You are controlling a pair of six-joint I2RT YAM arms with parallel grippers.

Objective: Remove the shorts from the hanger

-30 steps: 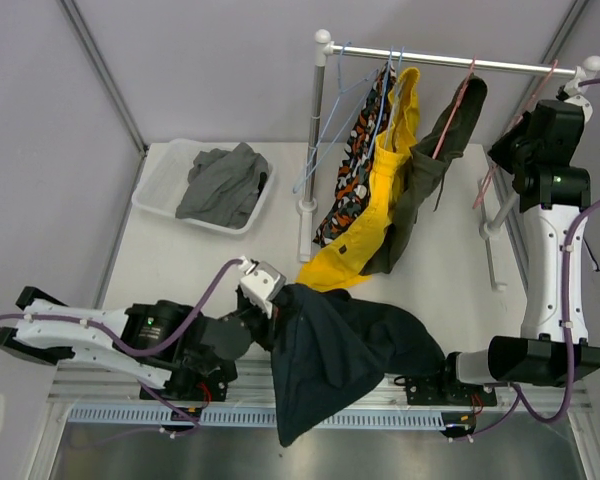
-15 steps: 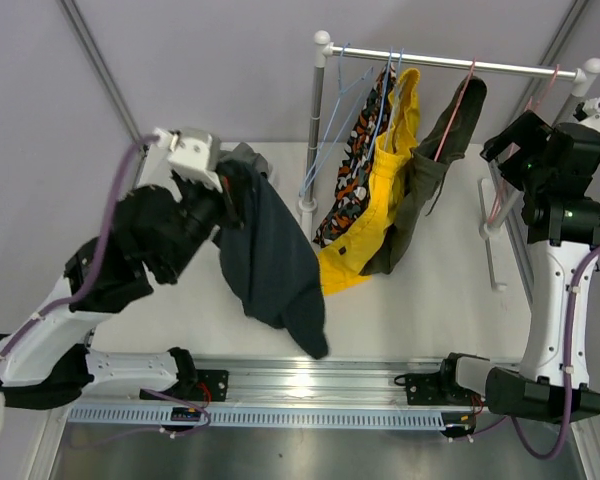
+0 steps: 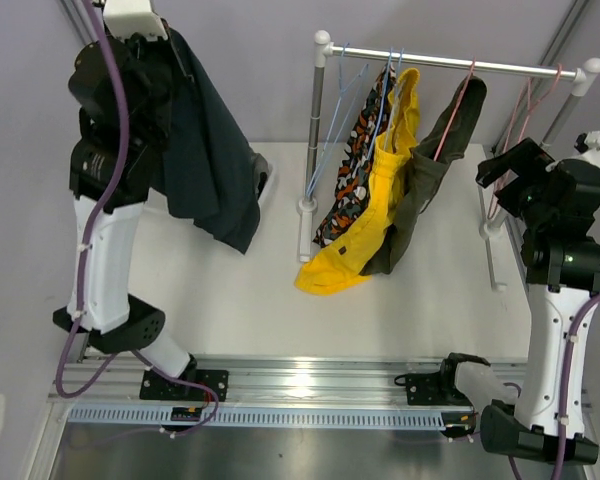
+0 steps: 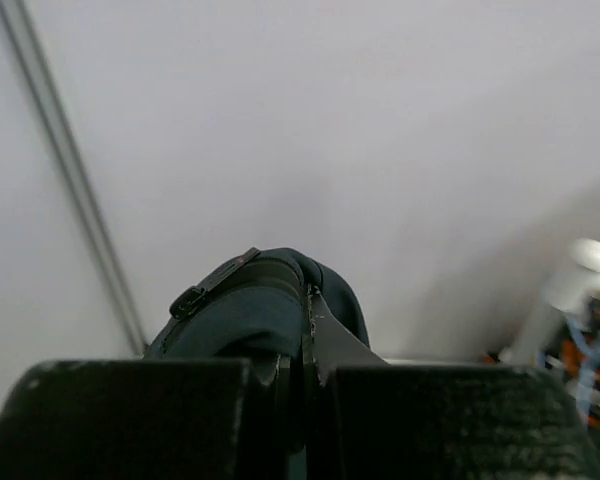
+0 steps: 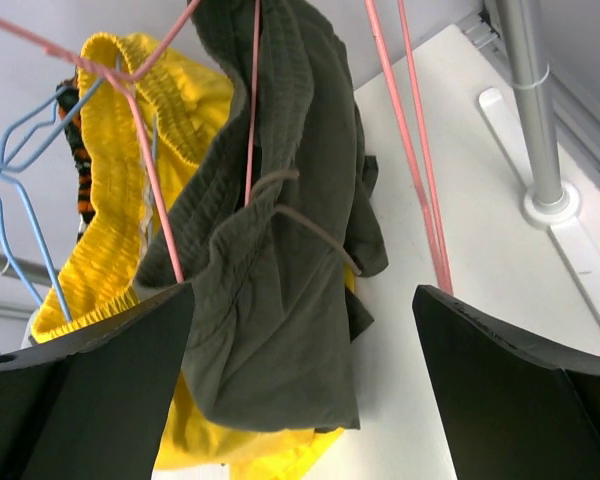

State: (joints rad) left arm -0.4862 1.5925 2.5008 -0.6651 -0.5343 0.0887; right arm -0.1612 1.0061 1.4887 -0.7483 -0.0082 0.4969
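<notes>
My left gripper [image 3: 166,45] is raised high at the back left, shut on the waistband of the dark navy shorts [image 3: 212,150], which hang free below it. In the left wrist view the navy shorts [image 4: 250,310] bulge between the closed fingers [image 4: 380,420]. On the rail [image 3: 450,65] hang patterned shorts [image 3: 348,170], yellow shorts [image 3: 378,200] and olive shorts [image 3: 435,170] on a pink hanger [image 5: 252,100]. My right gripper [image 3: 495,168] stands open and empty to the right of the olive shorts [image 5: 280,250], apart from them.
Empty blue hangers [image 3: 330,130] hang at the rail's left end and empty pink hangers [image 3: 525,120] at its right. The rack's right post [image 5: 530,110] stands on a foot on the table. A bit of grey shorts [image 3: 263,168] shows past the navy pair.
The left arm has swung from the table's front edge up to the back left, carrying the navy shorts with it. The right gripper has moved away from the rail's right end.
</notes>
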